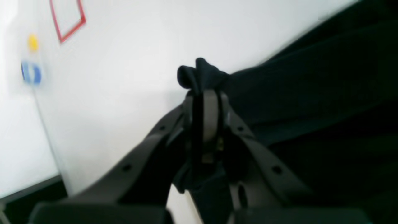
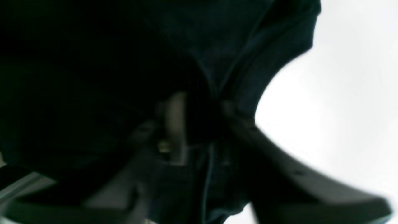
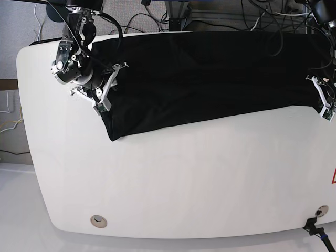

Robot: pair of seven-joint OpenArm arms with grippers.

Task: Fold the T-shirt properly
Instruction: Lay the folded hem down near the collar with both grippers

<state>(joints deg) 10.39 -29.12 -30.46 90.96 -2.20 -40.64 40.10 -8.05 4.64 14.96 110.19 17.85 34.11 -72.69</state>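
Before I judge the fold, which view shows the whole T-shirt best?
The base view: the T-shirt lies spread across the table's far half, edge to edge. The left wrist view shows only a pinched corner; the right wrist view only dark, blurred cloth.

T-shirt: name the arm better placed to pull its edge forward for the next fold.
Left. Its hand is shut on a bunch of the T-shirt at the edge. The right hand sits at the opposite edge, but its grip is unclear.
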